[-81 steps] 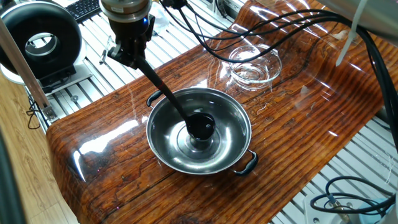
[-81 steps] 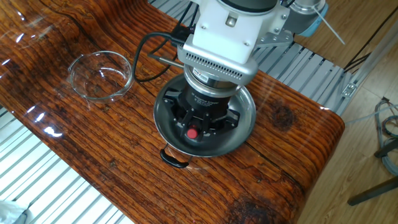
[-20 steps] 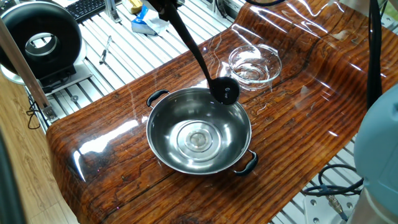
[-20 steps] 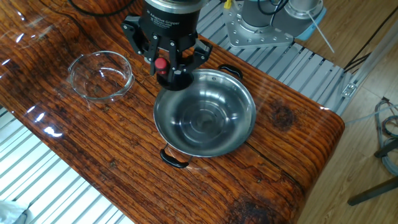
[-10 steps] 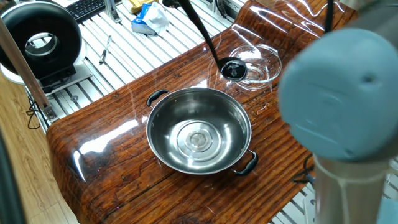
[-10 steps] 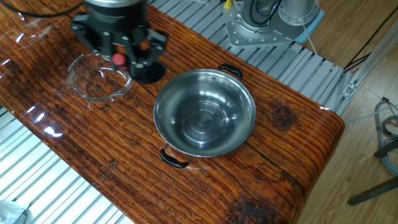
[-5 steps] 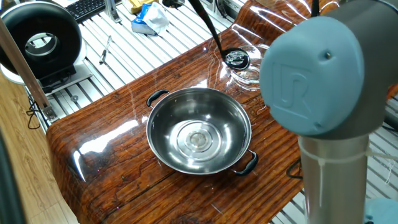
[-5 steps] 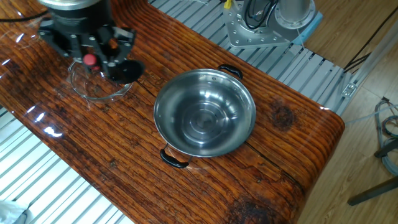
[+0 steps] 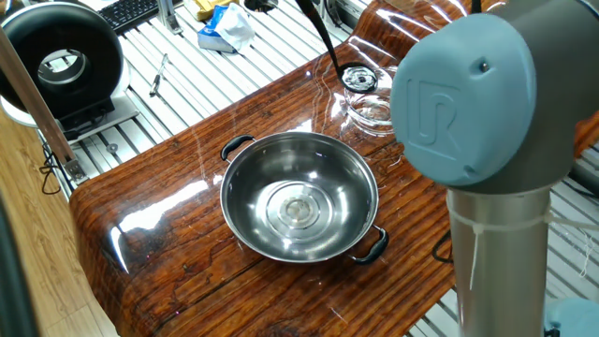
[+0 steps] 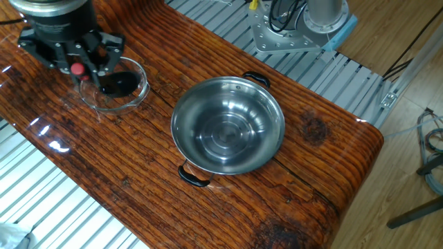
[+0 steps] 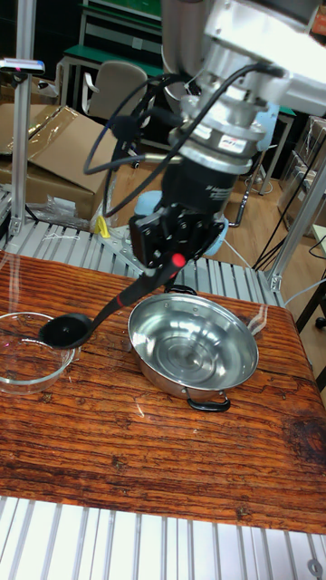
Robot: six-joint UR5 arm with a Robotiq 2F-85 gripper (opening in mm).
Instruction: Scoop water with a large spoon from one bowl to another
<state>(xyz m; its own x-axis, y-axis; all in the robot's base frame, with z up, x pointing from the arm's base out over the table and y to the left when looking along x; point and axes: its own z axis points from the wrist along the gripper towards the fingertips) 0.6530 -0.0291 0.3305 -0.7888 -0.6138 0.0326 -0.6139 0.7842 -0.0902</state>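
The large steel bowl (image 9: 299, 197) (image 10: 228, 124) (image 11: 193, 343) sits mid-board, its base showing faint shiny rings in the metal. The small glass bowl (image 10: 104, 100) (image 11: 23, 358) (image 9: 372, 114) stands beside it, partly hidden by the arm in one fixed view. My gripper (image 10: 78, 63) (image 11: 168, 258) is shut on the handle of the black ladle (image 11: 113, 308). The ladle slants down, and its scoop head (image 9: 357, 79) (image 10: 119, 84) (image 11: 65, 331) hangs level over the glass bowl, just above its rim. A glint shows inside the scoop. One fixed view cuts the gripper off at the top.
A big grey arm joint (image 9: 477, 103) blocks the right of one fixed view. The wooden board (image 10: 138, 180) lies on a slatted metal bench (image 9: 187, 84). A black round device (image 9: 61, 61), a keyboard (image 9: 126, 11) and cables (image 11: 127, 136) lie beyond the board.
My gripper has carried the ladle away from the steel bowl and across to the glass bowl; the scoop head now hangs over the glass bowl.
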